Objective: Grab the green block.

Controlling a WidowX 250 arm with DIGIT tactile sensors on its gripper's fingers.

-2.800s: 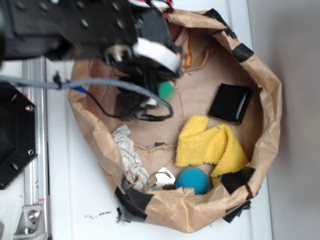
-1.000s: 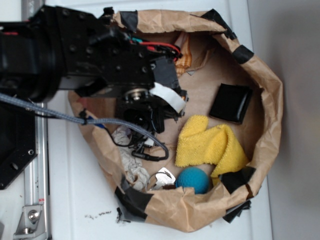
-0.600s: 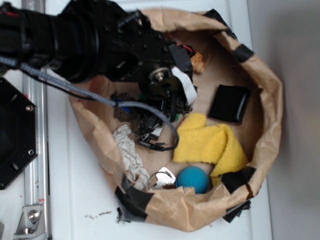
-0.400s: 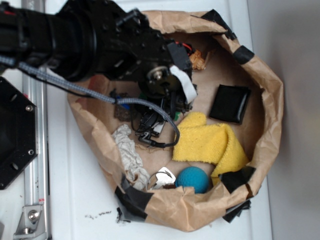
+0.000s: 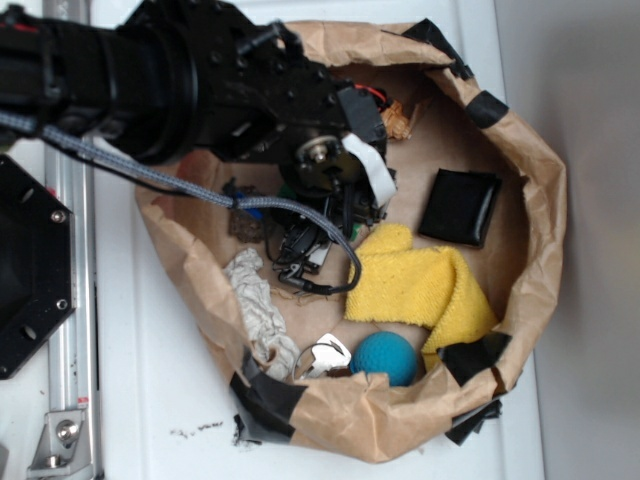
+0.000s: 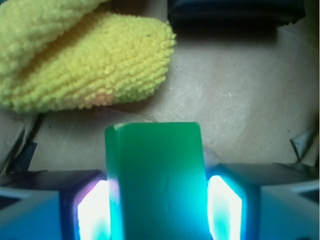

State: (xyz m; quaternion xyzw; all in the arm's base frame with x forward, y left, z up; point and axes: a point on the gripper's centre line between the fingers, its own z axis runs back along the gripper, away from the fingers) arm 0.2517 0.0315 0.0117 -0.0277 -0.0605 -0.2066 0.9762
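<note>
In the wrist view the green block (image 6: 155, 175) stands between my two fingers, its flat matte face toward the camera. My gripper (image 6: 157, 200) is shut on it, and both lit pads (image 6: 92, 210) press against its sides. The block's far end reaches the brown paper floor just short of the yellow cloth (image 6: 85, 60). In the exterior view the gripper (image 5: 335, 215) reaches down into the paper bag (image 5: 540, 180), and the arm hides the block.
Lying inside the bag are a yellow cloth (image 5: 420, 285), a black wallet (image 5: 460, 207), a teal fuzzy ball (image 5: 385, 358), a crumpled white rag (image 5: 255, 300) and a shiny metal piece (image 5: 322, 357). The bag's walls rise all around.
The arm swung to the right and down into the bag, stopping beside the yellow cloth. In the last half second it has hardly moved.
</note>
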